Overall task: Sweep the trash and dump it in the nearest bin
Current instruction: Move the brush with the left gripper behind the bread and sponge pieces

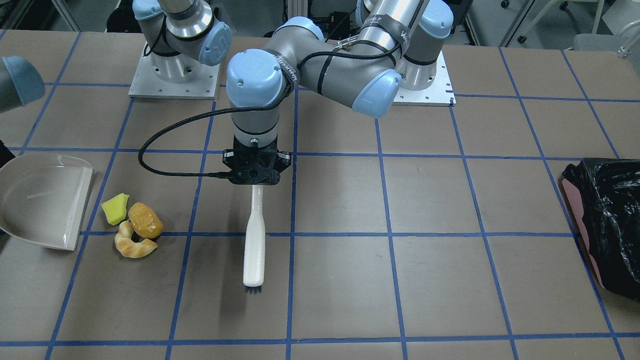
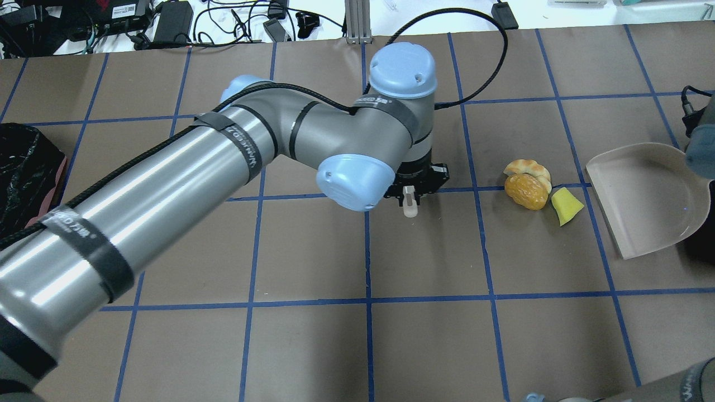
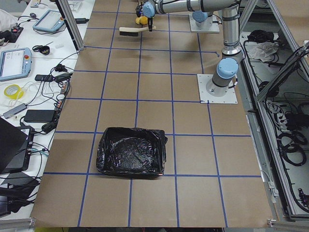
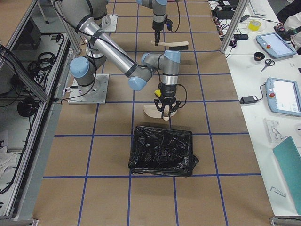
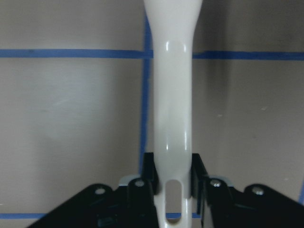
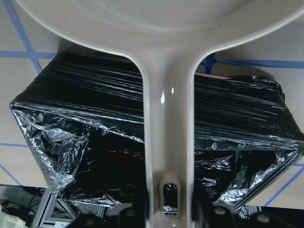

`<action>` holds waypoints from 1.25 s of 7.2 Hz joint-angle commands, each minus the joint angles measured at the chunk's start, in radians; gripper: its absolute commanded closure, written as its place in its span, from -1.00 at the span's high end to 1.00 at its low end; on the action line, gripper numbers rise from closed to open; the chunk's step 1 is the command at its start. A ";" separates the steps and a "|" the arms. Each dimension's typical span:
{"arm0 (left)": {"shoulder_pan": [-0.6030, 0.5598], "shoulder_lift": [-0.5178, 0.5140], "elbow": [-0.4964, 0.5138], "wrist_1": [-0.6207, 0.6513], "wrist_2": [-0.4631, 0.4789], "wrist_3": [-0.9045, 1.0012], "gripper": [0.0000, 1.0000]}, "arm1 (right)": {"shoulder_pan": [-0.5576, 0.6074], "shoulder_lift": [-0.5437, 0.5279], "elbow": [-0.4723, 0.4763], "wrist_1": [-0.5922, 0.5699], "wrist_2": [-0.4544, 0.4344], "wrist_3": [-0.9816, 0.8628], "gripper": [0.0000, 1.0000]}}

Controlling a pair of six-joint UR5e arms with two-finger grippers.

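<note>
Holding brush clamped in left pincer, long axis running straight out. Loose trash on surface off to that pincer's right, near dustpan gripped by right pincer. I'd sweep sideways.

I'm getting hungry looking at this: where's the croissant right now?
In the front-facing view the croissant lies on the view's left, against the brown roll, between the dustpan and the brush.

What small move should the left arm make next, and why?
Probably carry the brush sideways toward the trash: the left end effector grips it, yet it is apart from the pile lying by the dustpan's open edge.
</note>
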State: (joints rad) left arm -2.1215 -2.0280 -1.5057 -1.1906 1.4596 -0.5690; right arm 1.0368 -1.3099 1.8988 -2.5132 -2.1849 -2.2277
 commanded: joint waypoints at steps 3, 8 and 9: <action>-0.144 -0.142 0.148 0.008 -0.059 -0.168 -1.00 | -0.090 -0.003 0.023 0.000 0.126 0.112 -1.00; -0.198 -0.284 0.320 0.011 -0.132 -0.322 -1.00 | -0.090 -0.009 0.026 0.088 0.163 0.038 -1.00; -0.199 -0.276 0.314 -0.003 -0.127 -0.316 -1.00 | -0.090 -0.006 0.026 0.089 0.162 0.025 -1.00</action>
State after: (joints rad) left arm -2.3184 -2.3022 -1.1948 -1.1827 1.3363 -0.8811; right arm 0.9465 -1.3204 1.9257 -2.4273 -2.0235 -2.1782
